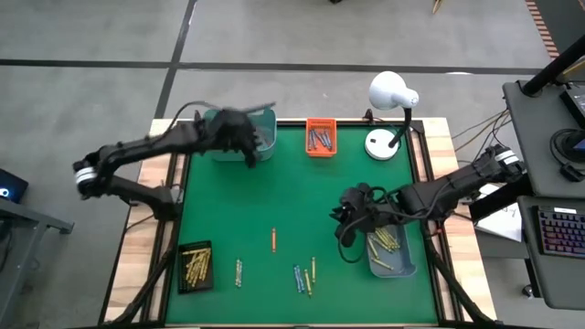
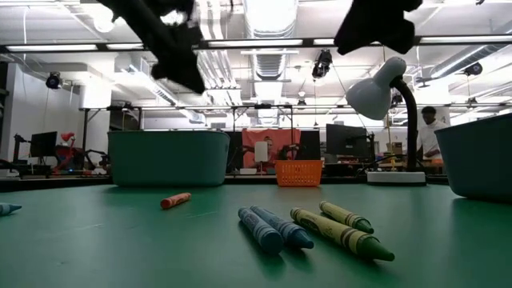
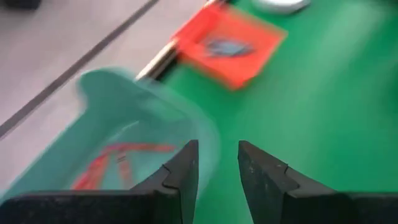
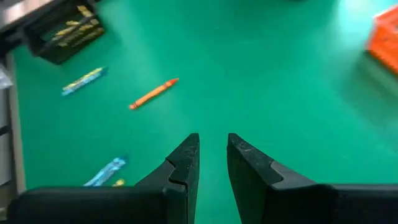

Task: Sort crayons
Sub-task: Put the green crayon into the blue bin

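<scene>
Over the teal bin (image 1: 260,137), the left hand (image 3: 217,165) hangs parted and empty, drop apparently complete; next pick, likely the orange crayon (image 1: 273,239), calls for the left hand again, the right likewise parted and empty.

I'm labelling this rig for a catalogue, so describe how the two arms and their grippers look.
Both arms are dark, near-black jointed links; the left arm has a pale band near its base. The left gripper and right gripper each end in two flat, black, angular fingers tapering to blunt tips. Dark cabling bunches at the right wrist.
</scene>
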Controlling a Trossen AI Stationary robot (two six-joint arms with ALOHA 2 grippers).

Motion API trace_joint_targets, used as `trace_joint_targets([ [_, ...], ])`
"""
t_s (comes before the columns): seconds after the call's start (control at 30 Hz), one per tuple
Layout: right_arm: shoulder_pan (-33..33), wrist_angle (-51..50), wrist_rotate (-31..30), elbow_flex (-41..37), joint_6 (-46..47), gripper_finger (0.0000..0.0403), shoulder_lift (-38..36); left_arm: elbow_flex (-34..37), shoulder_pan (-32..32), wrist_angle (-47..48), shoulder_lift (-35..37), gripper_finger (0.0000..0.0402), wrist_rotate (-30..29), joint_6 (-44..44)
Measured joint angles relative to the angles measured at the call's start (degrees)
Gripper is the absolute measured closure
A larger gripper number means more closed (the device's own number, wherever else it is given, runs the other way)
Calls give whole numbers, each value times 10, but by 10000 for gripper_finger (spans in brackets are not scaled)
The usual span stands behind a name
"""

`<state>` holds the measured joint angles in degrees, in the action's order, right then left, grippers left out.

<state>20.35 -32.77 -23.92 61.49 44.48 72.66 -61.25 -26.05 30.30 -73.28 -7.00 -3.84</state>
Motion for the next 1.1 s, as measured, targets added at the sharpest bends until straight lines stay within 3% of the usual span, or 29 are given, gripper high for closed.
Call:
trace_joint_targets([
  [0.1, -9, 35, 46, 0, -11, 330, 8, 45, 87, -62, 54, 306, -29, -44],
  [0.27, -10, 82, 108, 10, -37, 330, 42, 115, 244, -155, 111, 306, -148, -109],
  [0.43, -13, 69, 160, 57, -77, 330, 100, 163, 387, -240, 123, 306, -286, -151],
  [0.57, -13, 14, 198, 110, -174, 330, 148, 176, 471, -290, 112, 305, -378, -169],
  [0.8, 4, -102, 215, 194, -329, 330, 231, 152, 544, -301, 83, 305, -417, -192],
  [1.1, 47, -175, 240, 254, -437, 330, 308, 108, 557, -306, 38, 306, -416, -192],
])
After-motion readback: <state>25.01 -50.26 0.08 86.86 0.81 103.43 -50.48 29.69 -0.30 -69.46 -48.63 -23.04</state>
